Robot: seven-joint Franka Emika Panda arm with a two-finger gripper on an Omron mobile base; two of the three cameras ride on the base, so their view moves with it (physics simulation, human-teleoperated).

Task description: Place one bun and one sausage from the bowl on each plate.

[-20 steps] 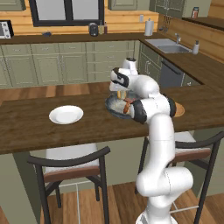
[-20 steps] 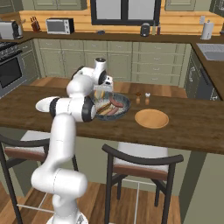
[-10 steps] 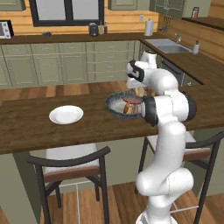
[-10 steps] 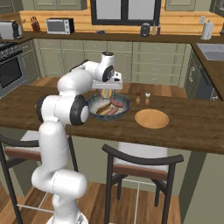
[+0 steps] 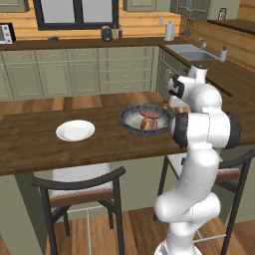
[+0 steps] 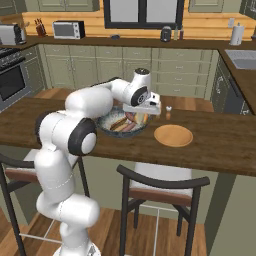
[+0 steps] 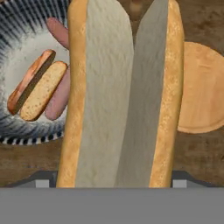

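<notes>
While raised just above the counter (image 6: 220, 145), between bowl and orange plate, grips a split bun (image 7: 122, 96) lengthwise, cut face toward the hand camera. Fingertips hidden behind the bread in the hand view, so jaw width cannot be read directly, only that they are closed on the roll. Gripper (image 6: 145, 114) seen from the right base camera hanging at the far-right rim of the bowl (image 6: 107, 129), with a sliver of golden bread showing under the hand.

Below and to the left of the held bun in the hand view: speckled bowl (image 7: 17, 57) with a second bun (image 7: 37, 85) lying open on its side, and pink sausages (image 7: 59, 98) touching it, one partly tucked behind the held roll. To the right of the held bun: orange plate (image 7: 203, 87), bare, flat on the wood. From the right base camera, the same orange plate (image 6: 173, 135) just beside the bowl, to the right of the gripper and nearer the camera.

White plate (image 5: 75, 130) well apart to the left of the bowl (image 5: 130, 119) in the left base view, also bare. Sausages (image 5: 148, 121) visible inside the bowl there.
</notes>
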